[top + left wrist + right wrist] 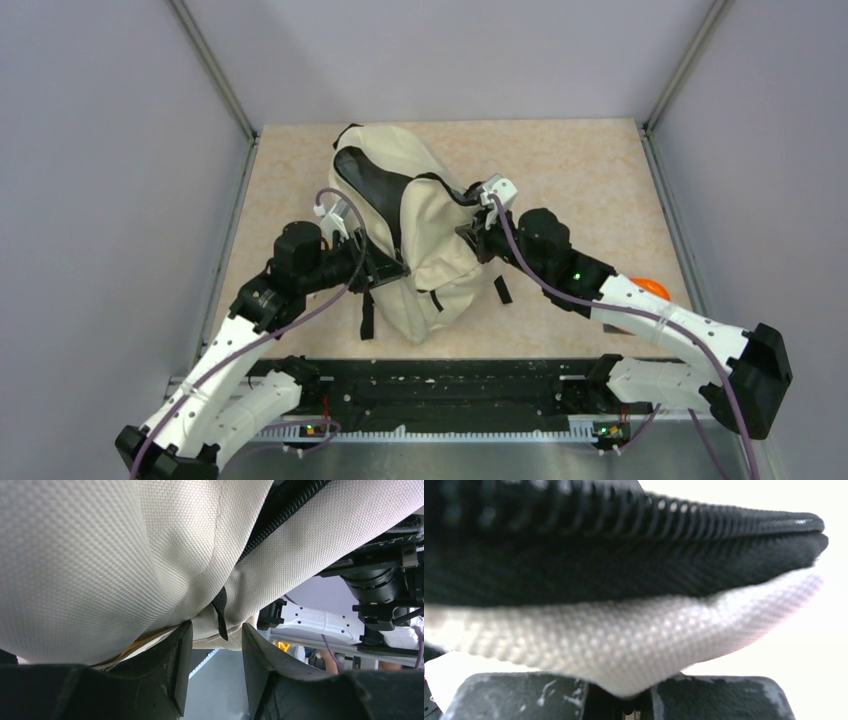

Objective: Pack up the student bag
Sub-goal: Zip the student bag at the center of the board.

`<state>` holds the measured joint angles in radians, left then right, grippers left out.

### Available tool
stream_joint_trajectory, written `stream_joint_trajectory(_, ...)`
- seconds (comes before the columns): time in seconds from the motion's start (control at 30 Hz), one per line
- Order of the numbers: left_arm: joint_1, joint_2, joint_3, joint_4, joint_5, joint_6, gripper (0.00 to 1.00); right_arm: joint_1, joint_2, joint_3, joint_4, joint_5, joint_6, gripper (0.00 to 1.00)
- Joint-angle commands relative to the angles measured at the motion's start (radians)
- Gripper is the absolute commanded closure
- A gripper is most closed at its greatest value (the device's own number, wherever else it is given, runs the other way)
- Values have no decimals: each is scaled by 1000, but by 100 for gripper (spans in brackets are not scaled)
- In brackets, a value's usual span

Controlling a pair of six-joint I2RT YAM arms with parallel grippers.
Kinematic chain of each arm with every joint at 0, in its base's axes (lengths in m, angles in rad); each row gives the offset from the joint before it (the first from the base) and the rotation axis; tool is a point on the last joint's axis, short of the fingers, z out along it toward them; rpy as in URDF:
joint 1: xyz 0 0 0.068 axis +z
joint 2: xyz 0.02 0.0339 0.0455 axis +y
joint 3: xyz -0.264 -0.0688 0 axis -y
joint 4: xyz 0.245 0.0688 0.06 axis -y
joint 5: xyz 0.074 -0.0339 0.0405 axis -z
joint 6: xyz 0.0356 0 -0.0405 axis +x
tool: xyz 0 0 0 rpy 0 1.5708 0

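Observation:
The student bag (428,250), a large cream backpack with black straps and a dark open mouth, stands on the table between both arms. My left gripper (388,268) is at the bag's lower left side. In the left wrist view its jaws (216,630) stand apart under the cream fabric (100,555), with a black webbing tab (220,612) hanging just above the gap and nothing between the pads. My right gripper (470,233) is at the bag's right rim. In the right wrist view it (624,692) is shut on a fold of cream fabric (624,640) below the black zipper (649,515).
An orange object (650,287) lies on the table at the right, half hidden behind my right arm. A yellow edge (131,645) peeks from under the bag's fabric. Grey walls enclose the table on three sides. The black base rail (440,395) runs along the near edge.

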<state>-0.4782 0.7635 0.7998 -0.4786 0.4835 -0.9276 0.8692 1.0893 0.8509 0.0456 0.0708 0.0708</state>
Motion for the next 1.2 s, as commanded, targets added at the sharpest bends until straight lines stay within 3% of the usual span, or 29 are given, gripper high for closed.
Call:
stream_joint_trajectory(0.0, -3, 3, 2, 96, -36, -66, 54, 13, -26, -6, 81, 24, -27, 100)
stream_joint_trajectory(0.3, -39, 72, 20, 140, -50, -99, 61, 13, -39, -27, 91, 35, -42, 100)
stream_joint_trajectory(0.6, -48, 68, 32, 129, -145, -112, 100, 14, -41, -34, 90, 35, -46, 100)
stream_joint_trajectory(1.17, -46, -72, -35, 220, -235, -101, 98, 14, -54, -70, 88, 76, -40, 100)
